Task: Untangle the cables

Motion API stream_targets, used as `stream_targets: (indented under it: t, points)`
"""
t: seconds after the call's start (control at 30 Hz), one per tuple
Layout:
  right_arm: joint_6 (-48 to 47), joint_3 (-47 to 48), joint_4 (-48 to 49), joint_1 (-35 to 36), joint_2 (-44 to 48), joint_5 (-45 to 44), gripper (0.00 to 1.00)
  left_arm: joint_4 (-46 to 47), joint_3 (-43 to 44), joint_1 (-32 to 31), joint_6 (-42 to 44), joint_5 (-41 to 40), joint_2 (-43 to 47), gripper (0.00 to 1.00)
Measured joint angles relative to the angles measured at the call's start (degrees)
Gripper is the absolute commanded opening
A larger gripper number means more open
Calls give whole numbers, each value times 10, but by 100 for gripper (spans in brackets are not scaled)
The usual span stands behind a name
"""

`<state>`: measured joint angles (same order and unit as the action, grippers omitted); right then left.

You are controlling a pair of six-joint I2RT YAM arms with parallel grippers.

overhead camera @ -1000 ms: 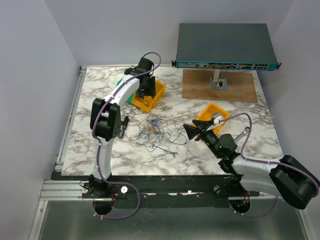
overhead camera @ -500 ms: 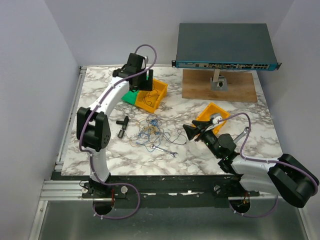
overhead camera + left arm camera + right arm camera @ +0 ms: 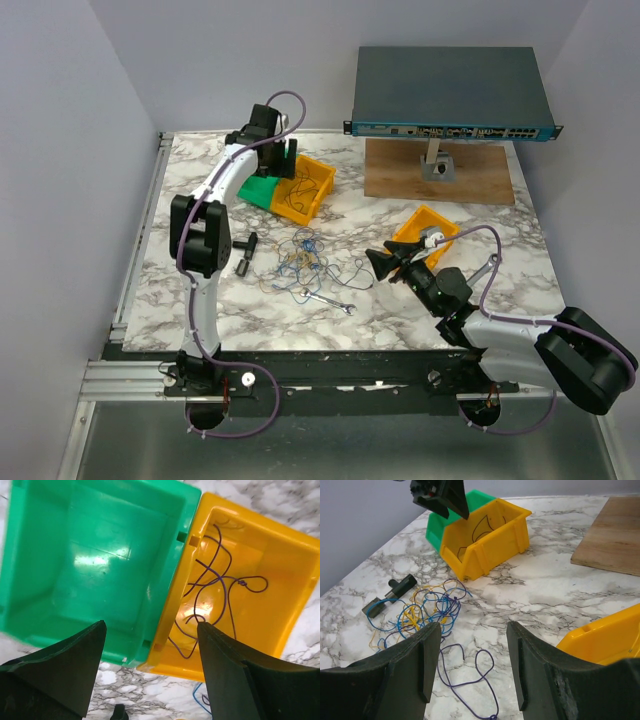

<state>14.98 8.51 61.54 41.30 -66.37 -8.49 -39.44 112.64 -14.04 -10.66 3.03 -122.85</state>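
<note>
On the worktop (image 3: 200,300), near the yellow bin (image 3: 324,180) holding several loose strands (image 3: 239,582), the cables (image 3: 427,611) lie knotted; the left gripper (image 3: 150,630) above that bin and the right gripper (image 3: 472,630) beside the knot both have jaws spread, so pinch one outlying loop and draw slowly.

Top view: fixed, high behind the arm bases, angled down over the whole table (image 3: 260,320); distant.
Left wrist view: close, looking straight down into the green bin (image 3: 90,555) and the yellow bin (image 3: 280,610) touching it.
Right wrist view: low, near the tabletop, facing both bins in the upper centre of the frame.
Shared: both bins in all three views; the cables (image 3: 420,612) in the top and right wrist views.
</note>
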Motion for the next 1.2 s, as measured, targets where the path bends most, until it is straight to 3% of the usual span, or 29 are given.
stream_targets:
  t: [0.07,0.17,0.23,0.37,0.6,0.63,0.8,0.9,1.0,1.1,1.2]
  points:
    - [0,0,0,0,0,0,62,-10,5,-1,-1,7,-23,53]
    - [0,0,0,0,0,0,63,-28,6,0,-6,17,-44,11]
    - [0,0,0,0,0,0,63,-33,5,1,-10,23,-47,1]
    - [0,0,0,0,-1,0,62,-11,-28,7,-50,31,-25,0]
    - [0,0,0,0,-6,0,63,44,-170,27,-179,7,71,0]
    - [0,0,0,0,-7,0,63,56,-190,28,-200,5,83,1]
    - [0,0,-1,0,-14,0,63,101,-240,28,-271,-6,120,33]
    - [0,3,-3,0,-25,5,64,111,-242,26,-290,-7,120,72]
    - [0,15,-13,0,-38,22,65,131,-262,20,-300,-1,129,84]
    - [0,35,-23,0,-54,51,64,134,-289,11,-288,0,155,86]
    - [1,61,-44,0,-71,91,57,146,-322,-3,-273,2,204,86]
